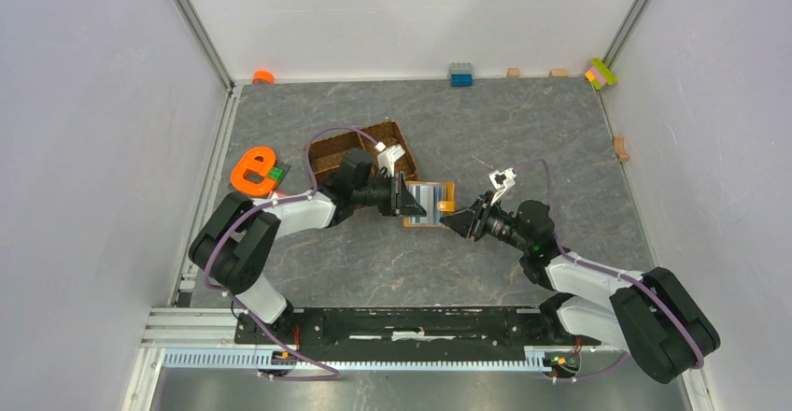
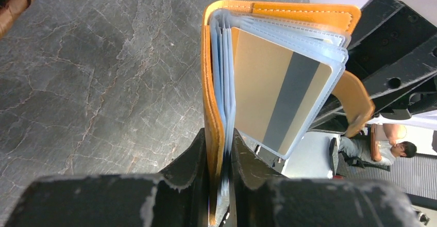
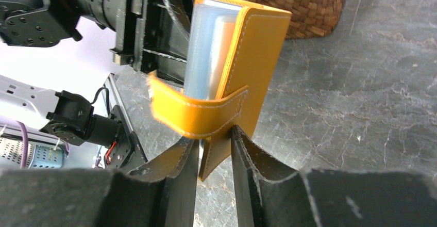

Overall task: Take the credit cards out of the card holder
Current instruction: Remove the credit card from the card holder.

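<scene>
The orange card holder (image 1: 430,204) hangs above the table between both arms, open, with its clear plastic sleeves fanned out. My left gripper (image 2: 220,149) is shut on one orange cover (image 2: 214,82) and a few sleeves. A beige credit card (image 2: 273,87) with a grey stripe sits inside the outermost sleeve. In the right wrist view the other cover (image 3: 257,57) and the snap tab (image 3: 196,116) face the camera. My right gripper (image 3: 215,144) stands open, with that cover's lower corner between its fingers and a gap on the left side.
A brown woven tray (image 1: 360,149) stands just behind the left gripper, also in the right wrist view (image 3: 288,5). An orange e-shaped toy (image 1: 252,170) lies at the left. Toy bricks (image 1: 459,75) line the back wall, with more at the back right corner (image 1: 601,73).
</scene>
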